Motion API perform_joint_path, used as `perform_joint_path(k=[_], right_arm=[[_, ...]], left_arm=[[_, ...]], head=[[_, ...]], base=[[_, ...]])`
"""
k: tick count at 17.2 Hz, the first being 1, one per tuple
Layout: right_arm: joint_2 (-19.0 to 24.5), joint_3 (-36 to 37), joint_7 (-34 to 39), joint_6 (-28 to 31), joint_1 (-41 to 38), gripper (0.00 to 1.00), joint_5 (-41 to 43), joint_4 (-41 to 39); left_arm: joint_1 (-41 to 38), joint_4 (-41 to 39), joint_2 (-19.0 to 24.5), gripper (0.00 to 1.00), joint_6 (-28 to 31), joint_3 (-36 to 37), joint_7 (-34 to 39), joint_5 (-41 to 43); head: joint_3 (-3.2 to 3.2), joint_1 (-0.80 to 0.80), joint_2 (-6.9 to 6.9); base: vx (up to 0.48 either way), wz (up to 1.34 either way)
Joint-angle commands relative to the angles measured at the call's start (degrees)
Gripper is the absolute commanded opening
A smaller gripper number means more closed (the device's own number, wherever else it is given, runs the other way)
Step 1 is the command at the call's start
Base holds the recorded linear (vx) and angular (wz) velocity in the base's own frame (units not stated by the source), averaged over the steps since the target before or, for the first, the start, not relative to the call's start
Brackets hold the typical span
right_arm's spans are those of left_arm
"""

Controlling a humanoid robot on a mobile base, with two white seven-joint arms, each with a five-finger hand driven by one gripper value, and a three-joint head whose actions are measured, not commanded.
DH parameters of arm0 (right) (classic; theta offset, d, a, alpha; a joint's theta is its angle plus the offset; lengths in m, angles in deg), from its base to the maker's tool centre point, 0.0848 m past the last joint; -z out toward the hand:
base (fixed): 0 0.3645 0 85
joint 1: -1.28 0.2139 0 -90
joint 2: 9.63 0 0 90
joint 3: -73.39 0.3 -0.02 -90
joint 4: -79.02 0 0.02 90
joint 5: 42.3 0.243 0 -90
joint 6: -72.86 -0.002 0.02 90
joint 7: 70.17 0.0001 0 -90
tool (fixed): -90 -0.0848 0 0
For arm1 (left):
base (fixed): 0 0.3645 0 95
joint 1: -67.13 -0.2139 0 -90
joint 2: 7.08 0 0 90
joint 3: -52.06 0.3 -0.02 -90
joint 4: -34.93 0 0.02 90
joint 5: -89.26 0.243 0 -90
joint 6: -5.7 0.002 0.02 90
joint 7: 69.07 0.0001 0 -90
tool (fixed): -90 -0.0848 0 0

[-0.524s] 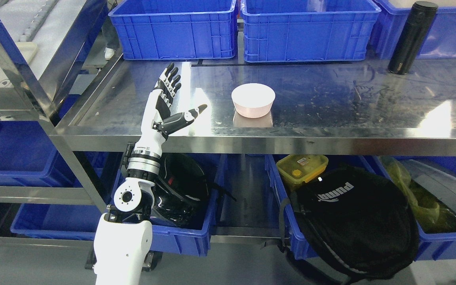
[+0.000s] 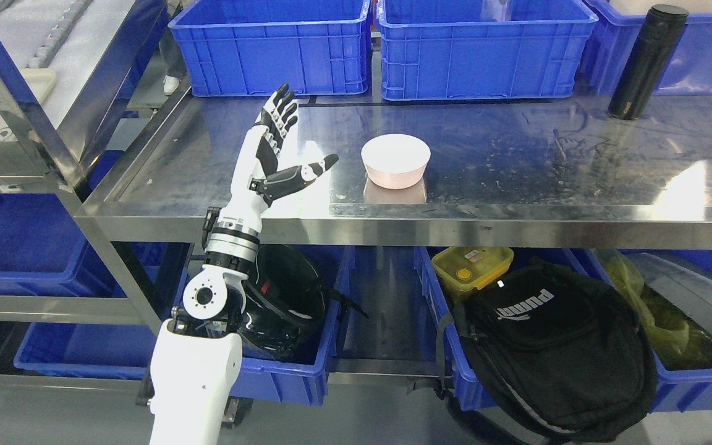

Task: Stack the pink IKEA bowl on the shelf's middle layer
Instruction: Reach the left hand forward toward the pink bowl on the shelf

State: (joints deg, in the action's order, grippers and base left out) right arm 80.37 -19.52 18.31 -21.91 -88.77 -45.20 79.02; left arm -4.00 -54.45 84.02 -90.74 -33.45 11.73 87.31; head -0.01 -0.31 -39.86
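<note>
A pink bowl (image 2: 395, 160) stands upright on the steel shelf (image 2: 517, 154), a little left of its middle and near the front edge. My left hand (image 2: 282, 148) is raised over the shelf's left part, open, with the fingers (image 2: 280, 114) stretched up and the thumb pointing toward the bowl. The thumb tip is a short gap left of the bowl and touches nothing. The right arm does not show.
Three blue crates (image 2: 269, 43) (image 2: 486, 46) line the back of the shelf, and a black flask (image 2: 646, 62) stands at the back right. Below lie a black backpack (image 2: 554, 346), a yellow lunch box (image 2: 472, 264) and a black helmet (image 2: 282, 296) in blue bins. Another rack (image 2: 22, 123) stands left.
My left hand has moved forward and to the right over the shelf, closer to the bowl. The camera has shifted slightly. The bowl stays put.
</note>
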Motion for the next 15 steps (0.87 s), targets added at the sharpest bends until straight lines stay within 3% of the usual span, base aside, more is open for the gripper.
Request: perform_joint_path(k=[1, 7, 12, 15], right_arm=[[-1.00, 0.00, 0.03, 0.03, -1.18, 1.00, 0.00, -1.00], [-1.00, 0.00, 0.03, 0.03, -1.18, 1.00, 0.00, -1.00], [-1.00, 0.00, 0.03, 0.03, -1.18, 1.00, 0.00, -1.00], [-1.00, 0.00, 0.03, 0.03, -1.18, 1.00, 0.00, -1.00]], left_arm=[[7.39, 0.52, 9.43, 1.00, 2.39, 8.41, -7.03, 19.65], [11.53, 0.52, 10.33, 1.00, 3.63, 9.39, -26.64, 46.48], [16.36, 1.57, 9.89, 1.00, 3.63, 12.11, -30.69, 51.61], [18.82, 4.90, 8.49, 0.90, 3.55, 15.89, -33.34, 54.23]], head=[[0.00, 0.00, 0.00], [0.00, 0.00, 0.00], [0.00, 0.00, 0.00], [0.00, 0.00, 0.00]], base=[[0.000, 0.00], [0.000, 0.00], [0.000, 0.00], [0.000, 0.00]])
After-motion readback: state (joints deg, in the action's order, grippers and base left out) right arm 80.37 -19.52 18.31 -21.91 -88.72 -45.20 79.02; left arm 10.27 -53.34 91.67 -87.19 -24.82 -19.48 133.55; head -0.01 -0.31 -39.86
